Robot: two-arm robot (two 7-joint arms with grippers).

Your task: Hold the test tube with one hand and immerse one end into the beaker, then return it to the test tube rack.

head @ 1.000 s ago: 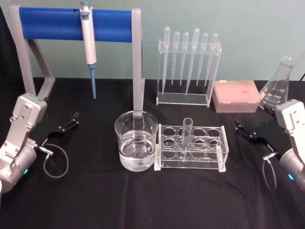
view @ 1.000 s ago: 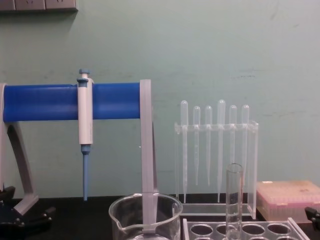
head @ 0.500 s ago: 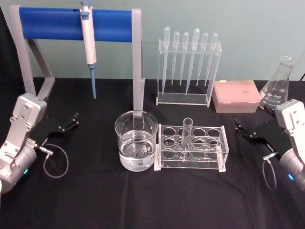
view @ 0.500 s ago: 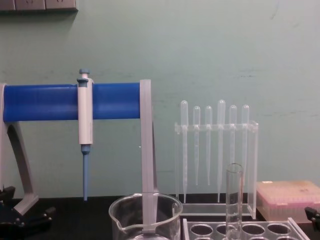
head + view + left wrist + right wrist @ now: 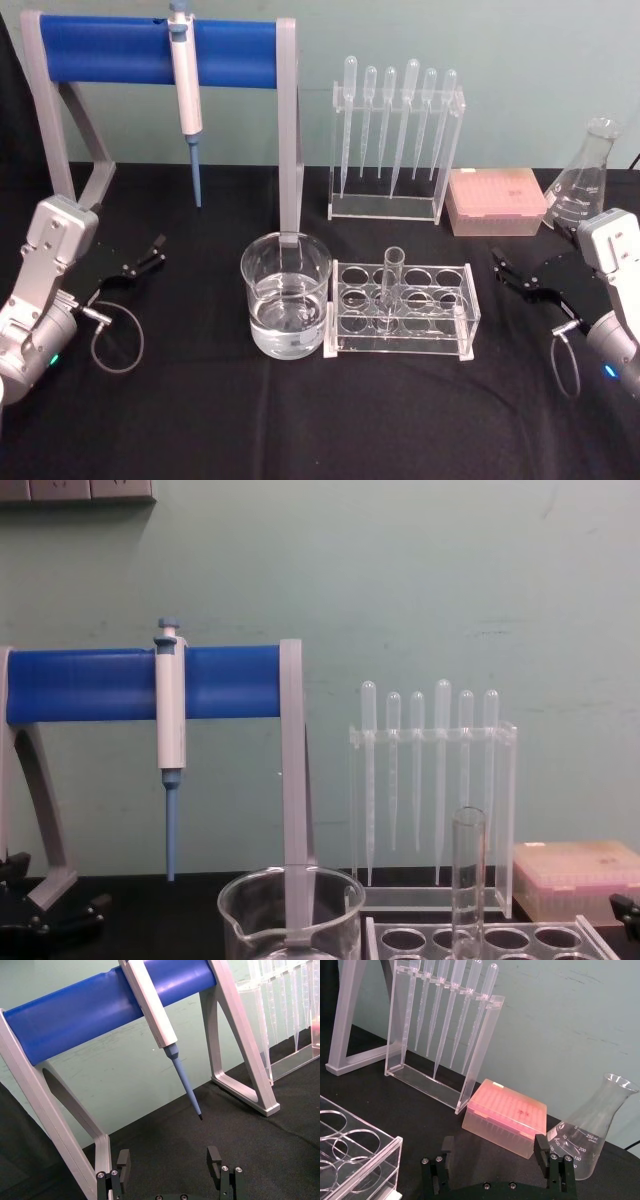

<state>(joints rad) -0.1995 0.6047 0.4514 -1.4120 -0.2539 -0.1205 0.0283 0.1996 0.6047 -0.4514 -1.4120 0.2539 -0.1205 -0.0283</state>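
Test tube (image 5: 388, 285) upright in rack (image 5: 440, 346) beside beaker (image 5: 250, 290)

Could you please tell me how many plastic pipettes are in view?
6. All hang side by side in the clear stand at the back, behind the test tube rack, from the leftmost pipette to the rightmost pipette; none seems hidden.

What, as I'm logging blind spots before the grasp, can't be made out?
Chest view: beaker water level and test tube foot, cut off by the bottom edge.
Right wrist view: test tube rack mostly beyond the edge.
Chest view: left gripper, right gripper cut by side edges.
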